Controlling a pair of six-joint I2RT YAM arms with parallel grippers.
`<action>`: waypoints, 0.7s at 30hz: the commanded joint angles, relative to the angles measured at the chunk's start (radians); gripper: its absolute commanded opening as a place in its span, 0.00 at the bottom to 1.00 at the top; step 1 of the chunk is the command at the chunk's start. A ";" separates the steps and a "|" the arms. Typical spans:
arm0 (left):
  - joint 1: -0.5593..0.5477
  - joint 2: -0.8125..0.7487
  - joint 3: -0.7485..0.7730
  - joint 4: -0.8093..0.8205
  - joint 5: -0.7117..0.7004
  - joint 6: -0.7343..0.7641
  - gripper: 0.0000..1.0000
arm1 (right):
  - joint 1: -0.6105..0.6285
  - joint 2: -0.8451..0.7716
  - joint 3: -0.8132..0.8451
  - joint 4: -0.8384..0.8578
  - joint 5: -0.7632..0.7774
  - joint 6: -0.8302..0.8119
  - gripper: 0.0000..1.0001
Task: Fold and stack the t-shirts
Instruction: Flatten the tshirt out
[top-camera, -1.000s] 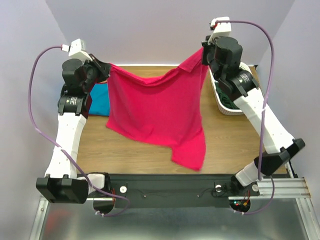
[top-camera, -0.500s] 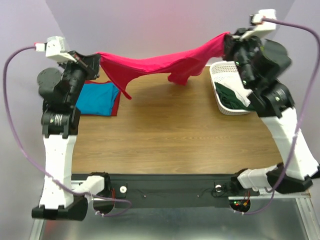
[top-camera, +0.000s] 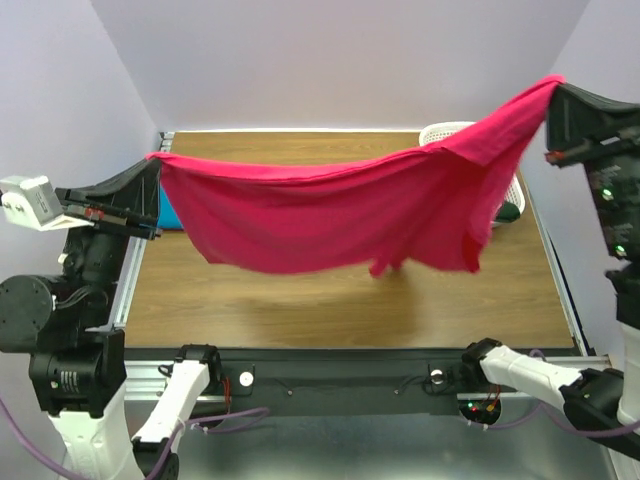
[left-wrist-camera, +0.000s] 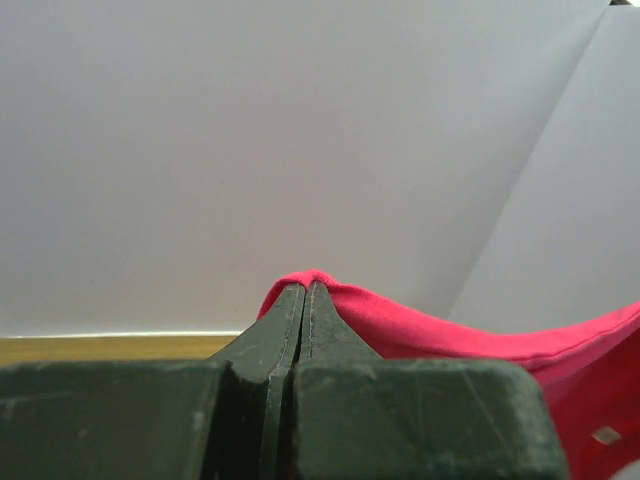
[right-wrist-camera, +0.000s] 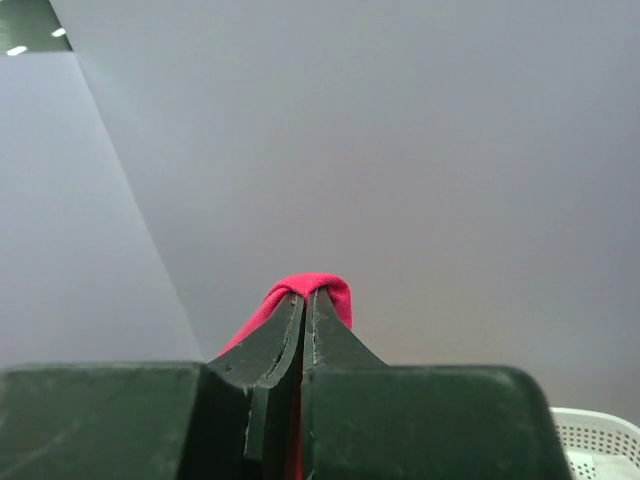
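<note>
1. The pink shirt hangs in the air across the middle of the frame. Its long axis runs left to right and rises toward the upper right.
2. The left gripper, at mid-left, is pressed together on one corner. The right gripper, at upper right, pinches the opposite corner.
3. The cloth sags between them, and its lower edge looks clear of the table.
4. Bare wood lies below and toward the bottom of the frame. The blue shirt lies under the left end, and the basket stands behind the right half. Laying the shirt down probably means lowering both ends evenly over the centre.
</note>
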 joint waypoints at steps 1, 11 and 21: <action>0.006 -0.002 -0.009 -0.056 0.043 -0.002 0.00 | 0.003 -0.037 0.036 -0.006 -0.016 0.026 0.01; 0.006 0.036 -0.190 -0.017 -0.046 -0.008 0.00 | 0.002 0.006 -0.174 0.006 0.180 -0.002 0.01; 0.006 0.283 -0.499 0.113 -0.326 -0.034 0.00 | -0.005 0.280 -0.504 0.216 0.353 -0.006 0.01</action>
